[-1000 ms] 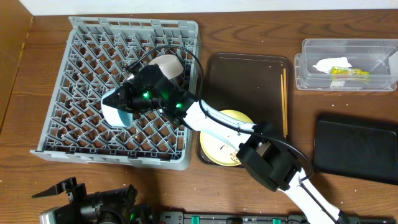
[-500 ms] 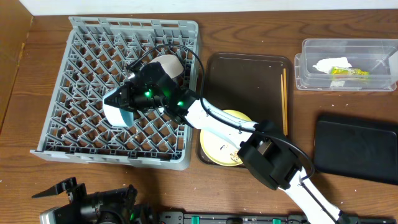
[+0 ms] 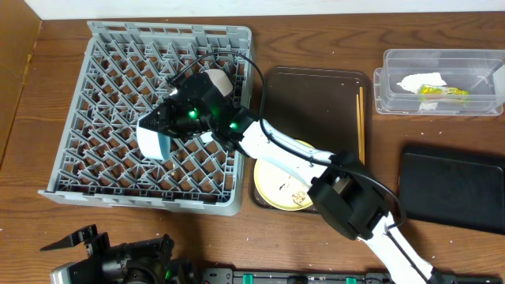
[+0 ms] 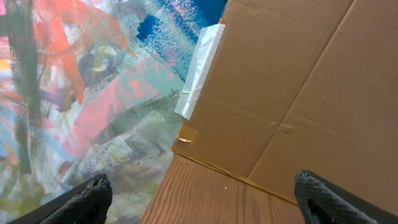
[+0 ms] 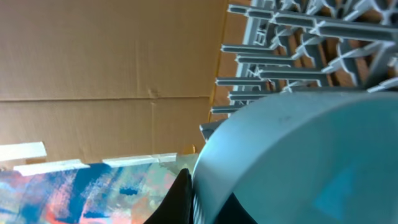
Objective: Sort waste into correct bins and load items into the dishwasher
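Observation:
The grey dish rack [image 3: 110,47] fills the left of the table. My right gripper [image 3: 163,128] is over its middle, shut on the rim of the light blue bowl [image 3: 151,142], which stands tilted on edge among the pegs. In the right wrist view the bowl [image 5: 298,155] fills the lower right, and a dark finger [image 5: 183,196] presses its rim. A pinkish-white bowl [image 3: 215,81] sits in the rack behind the gripper. The yellow plate [image 3: 276,193] and the chopsticks [image 3: 361,130] lie on the brown tray [image 3: 316,102]. My left gripper [image 4: 208,205] is open and empty.
A clear tub [image 3: 394,102] at the back right holds a white napkin [image 3: 418,81] and a yellow-green wrapper [image 3: 442,91]. A flat black bin [image 3: 450,189] lies at the right edge. The left arm [image 3: 118,260] rests at the front left, facing a cardboard wall [image 4: 298,81].
My right gripper has shifted a little right and toward the back of the rack, carrying the light blue bowl with it. The left arm has not moved.

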Available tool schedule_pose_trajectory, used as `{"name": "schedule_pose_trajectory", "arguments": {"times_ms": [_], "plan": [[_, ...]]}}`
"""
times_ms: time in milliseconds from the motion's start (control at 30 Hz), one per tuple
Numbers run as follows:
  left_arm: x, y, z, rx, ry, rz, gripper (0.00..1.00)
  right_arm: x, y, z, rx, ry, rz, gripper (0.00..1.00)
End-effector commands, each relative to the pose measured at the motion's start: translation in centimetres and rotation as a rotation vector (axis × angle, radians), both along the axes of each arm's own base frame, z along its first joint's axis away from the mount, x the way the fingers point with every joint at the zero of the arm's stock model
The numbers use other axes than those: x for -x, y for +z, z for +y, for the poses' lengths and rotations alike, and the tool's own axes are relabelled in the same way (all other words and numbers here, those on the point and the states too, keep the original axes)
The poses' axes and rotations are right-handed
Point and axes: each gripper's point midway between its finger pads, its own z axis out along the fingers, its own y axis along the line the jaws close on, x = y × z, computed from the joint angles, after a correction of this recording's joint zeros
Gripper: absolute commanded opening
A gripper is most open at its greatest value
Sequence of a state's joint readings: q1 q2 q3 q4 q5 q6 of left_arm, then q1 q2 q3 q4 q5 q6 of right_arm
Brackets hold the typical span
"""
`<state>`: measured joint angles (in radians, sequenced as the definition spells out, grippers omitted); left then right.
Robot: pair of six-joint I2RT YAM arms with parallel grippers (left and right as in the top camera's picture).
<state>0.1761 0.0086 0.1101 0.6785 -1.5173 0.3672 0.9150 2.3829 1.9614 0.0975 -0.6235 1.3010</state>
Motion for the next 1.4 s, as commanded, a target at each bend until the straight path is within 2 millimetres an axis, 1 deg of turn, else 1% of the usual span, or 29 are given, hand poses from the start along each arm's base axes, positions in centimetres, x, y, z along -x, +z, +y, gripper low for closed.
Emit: {"name": "schedule_pose_trajectory", "arguments": {"times_ms": [0,200,233,367,433,500,567,600,633,700,767,800,933,967,1000,1033,1133,1200,1267,1333,1367], "plan": [[1.0,0.0,-0.2,0.030,0.042,-0.026,0.95,-2.2,-2.3,-1.7,0.110,-0.108,-0.044,0.07],[1.0,0.0,-0.2,0.029,0.041,-0.026,0.95,-1.3,-2.4,-3.4,0.228,-0.117,-0.051,0.09],[1.0,0.0,-0.2,0.029,0.041,-0.026,0.95,-1.2,-2.1,-3.5,0.233,-0.111,-0.062,0.09],[1.0,0.0,-0.2,0.029,0.041,-0.027,0.95,-0.4,-1.8,-3.7,0.254,-0.095,-0.061,0.10],[1.0,0.0,-0.2,0.029,0.041,-0.026,0.95,0.1,-1.1,-3.7,0.254,-0.080,-0.089,0.11],[1.0,0.0,-0.2,0.030,0.041,-0.026,0.95,0.4,-0.3,-4.2,0.275,-0.085,-0.116,0.14],[1.0,0.0,-0.2,0.029,0.041,-0.026,0.95,0.5,0.2,-5.2,0.321,-0.109,-0.140,0.19],[1.0,0.0,-0.2,0.030,0.042,-0.026,0.95,0.4,0.4,-5.7,0.345,-0.124,-0.148,0.24],[1.0,0.0,-0.2,0.029,0.041,-0.026,0.95,0.3,0.6,-6.3,0.368,-0.138,-0.155,0.32],[1.0,0.0,-0.2,0.029,0.041,-0.026,0.95,0.3,1.4,-7.2,0.396,-0.149,-0.185,0.44],[1.0,0.0,-0.2,0.029,0.041,-0.026,0.95,0.5,2.6,-7.8,0.394,-0.136,-0.221,0.50],[1.0,0.0,-0.2,0.029,0.041,-0.026,0.95,0.6,3.1,-8.0,0.395,-0.133,-0.230,0.52],[1.0,0.0,-0.2,0.029,0.041,-0.026,0.95,1.1,6.0,-9.0,0.376,-0.116,-0.309,0.50],[1.0,0.0,-0.2,0.029,0.041,-0.026,0.95,1.1,7.3,-9.2,0.361,-0.115,-0.354,0.49],[1.0,0.0,-0.2,0.030,0.041,-0.026,0.95,0.8,8.0,-9.2,0.352,-0.127,-0.388,0.42],[1.0,0.0,-0.2,0.029,0.041,-0.026,0.95,0.6,8.2,-9.1,0.348,-0.129,-0.409,0.36],[1.0,0.0,-0.2,0.030,0.042,-0.026,0.95,-0.4,7.1,-9.1,0.377,-0.167,-0.417,0.15],[1.0,0.0,-0.2,0.029,0.041,-0.027,0.95,-0.6,6.1,-8.7,0.378,-0.175,-0.381,0.09],[1.0,0.0,-0.2,0.029,0.041,-0.026,0.95,-0.4,5.2,-7.2,0.329,-0.133,-0.354,0.02],[1.0,0.0,-0.2,0.030,0.042,-0.027,0.95,0.0,4.5,-5.7,0.270,-0.078,-0.348,0.01],[1.0,0.0,-0.2,0.029,0.041,-0.027,0.95,0.2,3.8,-4.9,0.242,-0.054,-0.326,0.01]]}}
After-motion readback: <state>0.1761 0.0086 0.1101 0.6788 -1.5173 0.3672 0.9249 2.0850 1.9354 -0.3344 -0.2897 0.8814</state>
